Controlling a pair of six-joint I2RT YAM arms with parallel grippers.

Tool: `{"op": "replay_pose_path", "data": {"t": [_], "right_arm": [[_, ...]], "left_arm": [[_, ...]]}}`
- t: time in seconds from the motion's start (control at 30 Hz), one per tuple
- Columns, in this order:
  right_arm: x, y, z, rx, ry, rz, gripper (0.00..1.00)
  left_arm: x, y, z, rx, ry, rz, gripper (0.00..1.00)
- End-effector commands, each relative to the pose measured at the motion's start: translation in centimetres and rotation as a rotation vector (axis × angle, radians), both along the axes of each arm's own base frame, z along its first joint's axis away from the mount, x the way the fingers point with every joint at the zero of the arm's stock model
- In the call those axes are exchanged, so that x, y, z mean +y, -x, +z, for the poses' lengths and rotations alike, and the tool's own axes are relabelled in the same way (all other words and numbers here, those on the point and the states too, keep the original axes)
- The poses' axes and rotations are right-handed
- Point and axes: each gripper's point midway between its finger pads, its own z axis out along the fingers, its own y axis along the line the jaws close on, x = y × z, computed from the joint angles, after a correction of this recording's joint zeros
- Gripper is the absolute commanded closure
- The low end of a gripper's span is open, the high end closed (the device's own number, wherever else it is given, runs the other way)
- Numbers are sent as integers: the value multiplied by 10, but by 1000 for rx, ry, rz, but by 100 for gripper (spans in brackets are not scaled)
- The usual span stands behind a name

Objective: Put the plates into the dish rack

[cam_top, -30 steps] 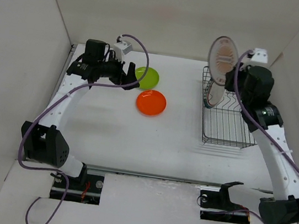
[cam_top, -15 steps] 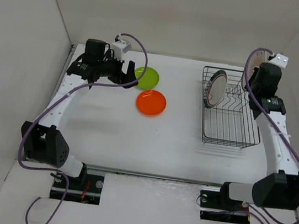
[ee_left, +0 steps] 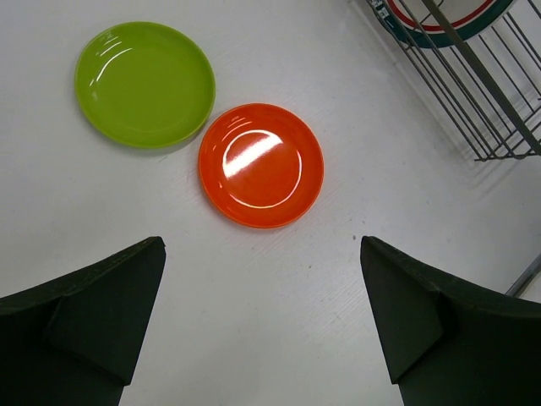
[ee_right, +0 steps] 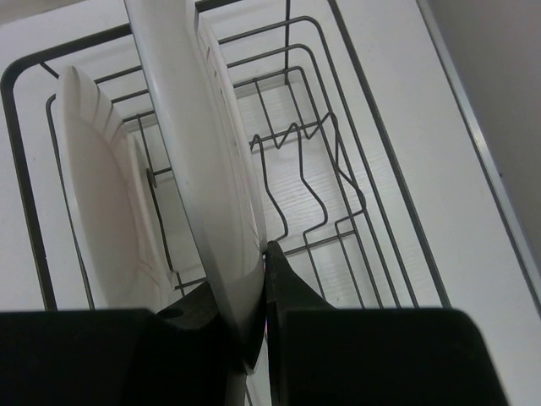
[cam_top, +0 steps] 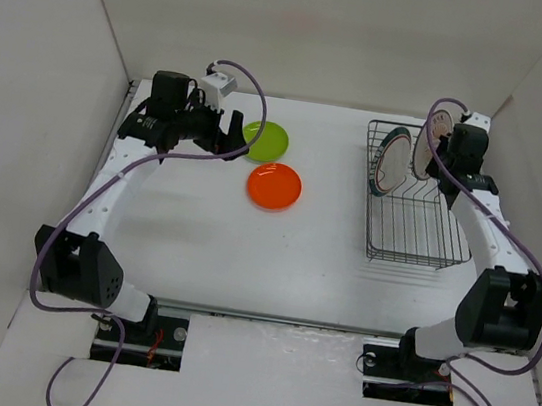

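At the upper left of the top view the left gripper (cam_top: 226, 130) hangs above the table (cam_top: 195, 243) with its fingers (ee_left: 93, 304) spread wide and nothing between them. Just right of it the lime green plate (cam_top: 267, 140) lies flat, and the orange plate (cam_top: 274, 185) lies flat just below and right of that; the left wrist view shows their rims close together, whether touching I cannot tell.

Both look like small, stiff, glossy dishes, probably light and slick. Lying flat they offer only a thin raised rim, so a pinch across the lip seems the workable hold, and a shallow bite may slide off.

At the right, the dish rack (cam_top: 415, 259) already has the teal-rimmed plate (cam_top: 390, 161) standing on edge at its far left end. Beside it the patterned plate (cam_top: 426, 149) is upright over the next slot, and the right gripper (ee_right: 254, 292) is clamped tight on its rim.

In the right wrist view the plate's lower edge points down among the divider prongs (ee_right: 296, 169); whether it has seated I cannot tell. Held by one edge it could swing or clatter, so a gentle release looks wise
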Motion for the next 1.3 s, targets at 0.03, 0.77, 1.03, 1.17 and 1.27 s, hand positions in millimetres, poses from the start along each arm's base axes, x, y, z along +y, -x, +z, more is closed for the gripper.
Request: {"op": "replay_pose_path", "data": {"t": [0.03, 0.77, 1.03, 1.17, 1.27], "right_arm": [[7, -25, 15, -94, -18, 46, 100], [4, -31, -20, 21, -6, 39, 60], [-13, -17, 48, -90, 44, -50, 21], [-26, 2, 98, -184, 62, -136, 3], [-16, 15, 122, -276, -1, -110, 0]], "left_arm": [[0, 7, 15, -64, 6, -20, 0], [-2, 9, 7, -36, 6, -28, 0], [4, -5, -22, 6, -3, 50, 0], [6, -28, -56, 80, -33, 88, 0], [12, -54, -90, 166, -15, 135, 0]]}}
